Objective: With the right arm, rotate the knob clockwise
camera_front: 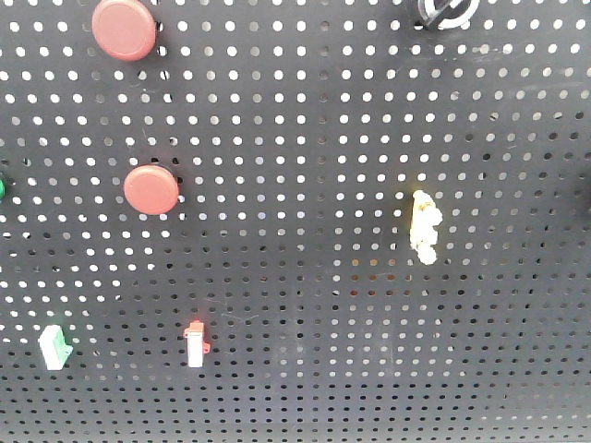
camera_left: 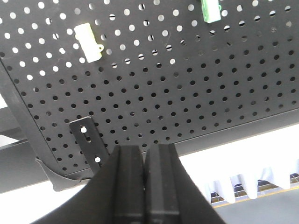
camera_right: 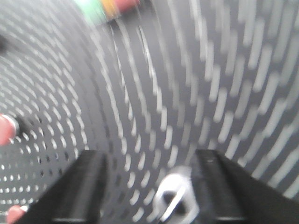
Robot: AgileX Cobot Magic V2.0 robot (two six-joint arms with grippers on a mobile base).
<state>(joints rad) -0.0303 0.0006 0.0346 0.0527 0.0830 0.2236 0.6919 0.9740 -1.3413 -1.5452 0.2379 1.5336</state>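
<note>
The left gripper [camera_left: 145, 186] has its jaws pressed together under the pegboard [camera_left: 187, 84]. In the front view the knob [camera_front: 446, 11] sits at 1 o'clock, cut off by the top edge. The right gripper [camera_right: 156, 186] is badly blurred, its jaws apart, with the knob a whitish smear between them.

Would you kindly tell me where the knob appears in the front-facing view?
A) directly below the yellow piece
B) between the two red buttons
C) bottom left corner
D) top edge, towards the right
D: the knob is cut off by the top edge, above and slightly right of the yellow piece.
</note>
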